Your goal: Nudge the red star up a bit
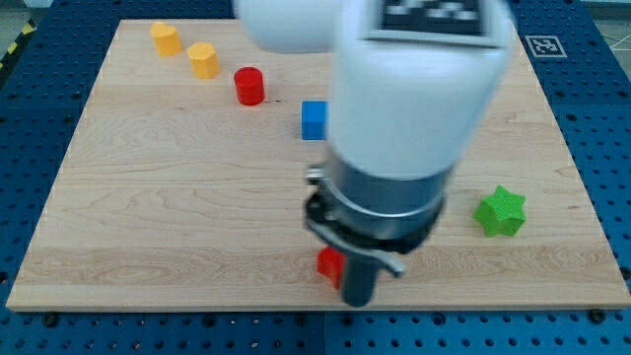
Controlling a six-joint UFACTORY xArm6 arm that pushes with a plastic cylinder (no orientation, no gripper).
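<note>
Although most of the small red plastic star-shaped block [328, 264] is hidden behind the arm, a red sliver of it shows near the view's bottom edge of the pale wooden board [148, 217], just left of the dark rod. The rod's lower end, the tip [357, 302], sits touching or just beside that block, on its right and slightly below. That offset is what matters: to send the star toward the view's top, the tip likely needs to be squarely beneath it, so a short shift to the view's left seems called for first. The star's points cannot be made out.

The arm [414, 89] hangs nearly straight down over the board's middle, its white housing and grey collar filling the centre of the view. There is no claw to open or close; the rod holds nothing.

Well apart lie a blue cube [314, 119], a red cylinder [249, 86], two yellow blocks [166, 38] [203, 59] toward the top left, and a green star [500, 211] at the right.
</note>
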